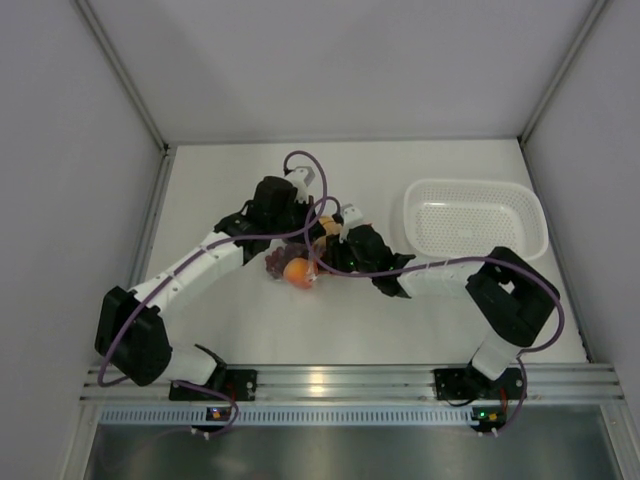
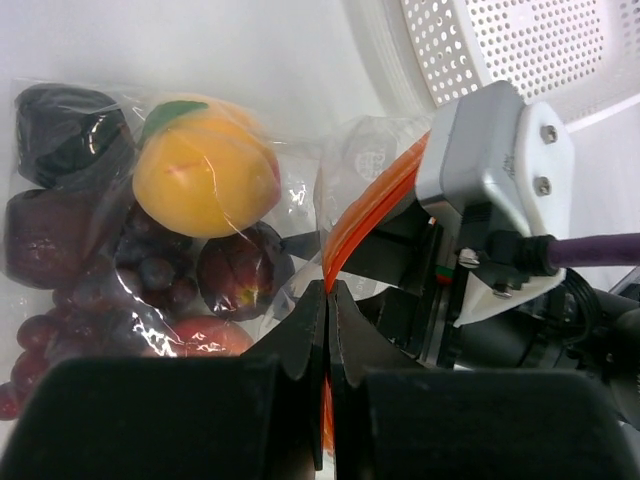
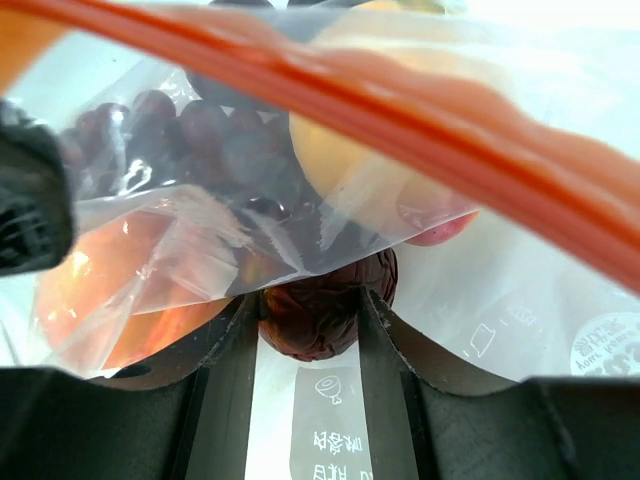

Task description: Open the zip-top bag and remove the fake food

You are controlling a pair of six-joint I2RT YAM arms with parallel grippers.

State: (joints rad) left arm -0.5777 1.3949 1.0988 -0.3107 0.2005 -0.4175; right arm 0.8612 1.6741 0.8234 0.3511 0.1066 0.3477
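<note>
Nearest to us, we are finding the metal rail [image 1: 330, 382] carrying both arm bases at the near edge of the table [image 1: 400, 320]. From there the left arm [image 1: 190, 270] is reaching up and inward while the right arm [image 1: 510, 295] is folding back toward the middle. The two are meeting over the zip-top bag [image 2: 300, 195], which is lying on the table near its centre with the fake food [image 1: 297, 272] inside it. We are pinching with the left gripper [image 2: 328, 300]: its jaws are pressing fully together on the red-orange zip strip [image 2: 372, 200], which is running up from between them toward the silver camera housing [image 2: 490, 150] on the right wrist. The right gripper [image 3: 310, 300] is standing partly apart, its fingers [image 3: 238, 360] flanking a dark red piece [image 3: 318, 320] that is showing through the clear film. We are not able to tell whether those fingers are squeezing the plastic or only lying beside it. Just beyond, inside the bag, we are making out an orange-yellow round fruit [image 2: 205, 170] with a green leaf, a purple grape bunch [image 2: 150, 275] next to it, an orange-red peach [image 2: 205, 338] and a blackish piece [image 2: 65, 125] at the bag's corner. Farther back and to the right, well apart from the bag, the white perforated basket [image 1: 475, 215] is sitting on the table, and behind it the grey walls [image 1: 340, 70] are closing off the scene.
</note>
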